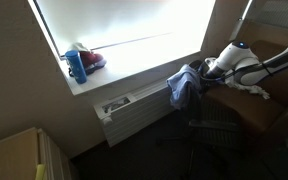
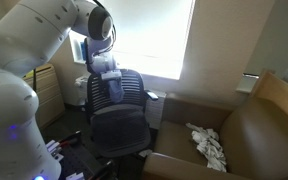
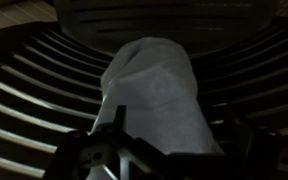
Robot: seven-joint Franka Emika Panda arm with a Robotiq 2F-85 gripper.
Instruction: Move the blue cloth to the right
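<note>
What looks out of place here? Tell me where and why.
Two things. The blue cloth hangs draped over the backrest of the office chair instead of being folded or put away. A white rag lies crumpled on the seat of the brown armchair. Nothing looks spilled or broken.

I am seeing the blue cloth [image 1: 184, 88] showing blue-grey with darker folds. In the wrist view it is reading pale grey against the chair's [image 3: 34, 70] black ribbed slats. The bottle [image 1: 77, 66] is showing bright blue, the rag [image 2: 209, 145] white, the armchair [image 2: 259, 135] brown.
</note>
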